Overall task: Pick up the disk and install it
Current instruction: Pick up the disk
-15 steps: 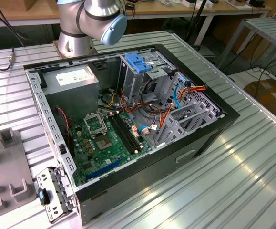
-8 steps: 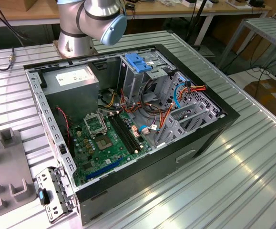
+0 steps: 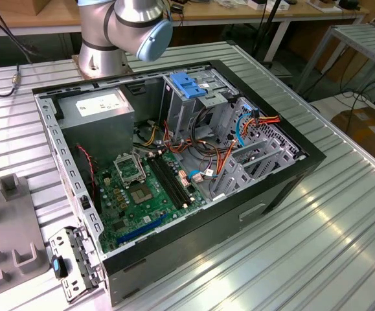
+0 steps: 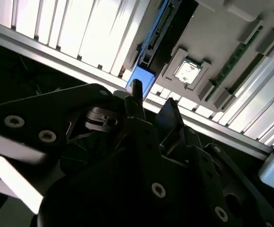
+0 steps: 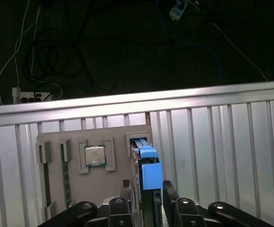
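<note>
So the disk (image 5: 148,172) is sitting on its edge in a slot of the grey tray (image 5: 103,189), blue rail facing up. It's on the side of the tray away from the memory sticks (image 5: 65,184), and the processor chip (image 5: 94,155) is lying in its own pocket of the tray between them. The gripper (image 5: 147,191) is hanging right over that slot of the tray. The jaws are standing open with one of the fingers (image 5: 169,196) on either side of the disk's line, and as far as I'm seeing they're not gripping anything. In the second wrist view the fingertips are stopping just short of the blue rail. The tray is resting on the ribbed metal surface (image 5: 222,142). In the exterior view the opened computer case (image 3: 193,249) is lying just beside the tray, on the exterior view's right of it.
</note>
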`<control>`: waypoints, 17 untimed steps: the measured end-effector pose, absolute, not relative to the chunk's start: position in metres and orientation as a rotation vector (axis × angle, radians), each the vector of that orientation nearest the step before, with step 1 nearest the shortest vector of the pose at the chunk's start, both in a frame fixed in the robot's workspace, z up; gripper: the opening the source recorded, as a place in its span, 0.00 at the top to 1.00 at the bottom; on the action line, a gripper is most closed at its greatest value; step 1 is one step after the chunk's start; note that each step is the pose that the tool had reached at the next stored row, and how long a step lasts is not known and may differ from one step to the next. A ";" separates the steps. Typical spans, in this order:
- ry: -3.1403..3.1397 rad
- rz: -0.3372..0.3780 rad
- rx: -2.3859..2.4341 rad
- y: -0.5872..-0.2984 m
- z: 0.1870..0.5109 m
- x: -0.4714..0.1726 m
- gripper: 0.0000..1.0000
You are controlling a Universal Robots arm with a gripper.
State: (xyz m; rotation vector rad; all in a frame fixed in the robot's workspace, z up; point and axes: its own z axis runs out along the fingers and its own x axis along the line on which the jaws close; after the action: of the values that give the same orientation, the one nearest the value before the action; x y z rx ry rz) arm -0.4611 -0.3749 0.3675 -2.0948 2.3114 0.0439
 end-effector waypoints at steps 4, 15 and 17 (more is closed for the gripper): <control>2.310 0.044 -2.096 -0.373 0.358 -0.460 0.47; 2.244 0.045 -2.168 -0.369 0.335 -0.460 0.40; 2.240 0.045 -2.172 -0.369 0.332 -0.461 0.40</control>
State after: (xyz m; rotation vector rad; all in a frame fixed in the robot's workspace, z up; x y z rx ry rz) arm -0.4606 -0.3692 0.3321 -2.1724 2.2398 0.0449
